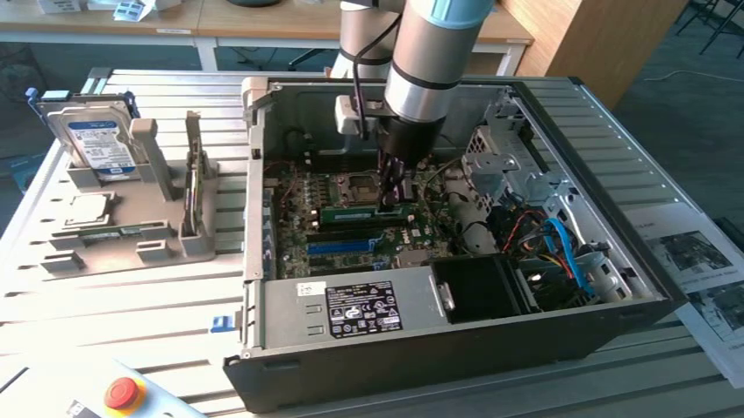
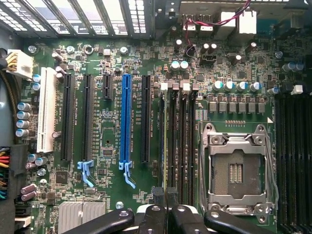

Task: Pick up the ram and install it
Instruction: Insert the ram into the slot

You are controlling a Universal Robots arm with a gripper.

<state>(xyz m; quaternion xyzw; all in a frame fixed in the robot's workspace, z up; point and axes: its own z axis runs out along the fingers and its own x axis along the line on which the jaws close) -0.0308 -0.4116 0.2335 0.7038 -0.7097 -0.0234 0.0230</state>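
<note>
The arm [image 1: 424,52] reaches straight down from above into the open computer case [image 1: 465,348], wrist vertical, with the fingers [image 1: 388,185] low over the motherboard [image 2: 112,73]. The fingers [image 2: 157,199] are clamped together on the ram [image 1: 366,212], which sits between them on its long edge, level with the board. In the wrist view the ram [image 2: 164,141] shows edge-on as a thin pale line over the row of dark memory slots, between the long black card slots and the bare processor socket [image 2: 236,170]. I cannot tell whether it is seated in a slot or just above it.

On the table [image 1: 117,313], on the exterior view's left of the case, a grey tray [image 1: 117,252] holds a hard drive [image 1: 99,144] standing upright, a square processor chip [image 1: 87,209] lying flat, and a second memory stick [image 1: 193,174] standing on edge
</note>
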